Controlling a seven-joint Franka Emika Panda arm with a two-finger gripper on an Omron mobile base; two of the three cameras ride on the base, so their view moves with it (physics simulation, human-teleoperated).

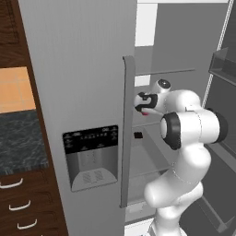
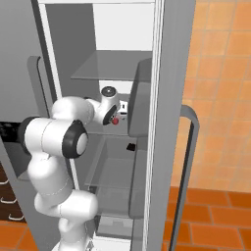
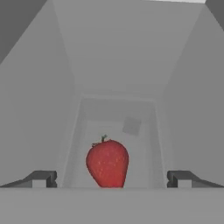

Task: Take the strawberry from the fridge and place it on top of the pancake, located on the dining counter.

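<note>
Spread wide, the gripper (image 3: pixel 109 178) reaches into the open fridge (image 1: pixel 78 69) with its two dark fingertips (image 3: pixel 41 178) well apart on either side of the strawberry (image 3: pixel 107 162); neither tip touches the fruit, so nothing is held yet; this wide stance looks chosen to straddle the berry before a close. It sits between the tips, stem end up, and appears to rest on a clear glass shelf (image 2: pixel 105 128), the lower shelves visible beneath it. Seen from the base, the hand works at mid-height past the open door; a red speck marks the berry there. The black dispenser panel (image 1: pixel 91 138) carries small white marks too fine to read; no brand is legible.
</note>
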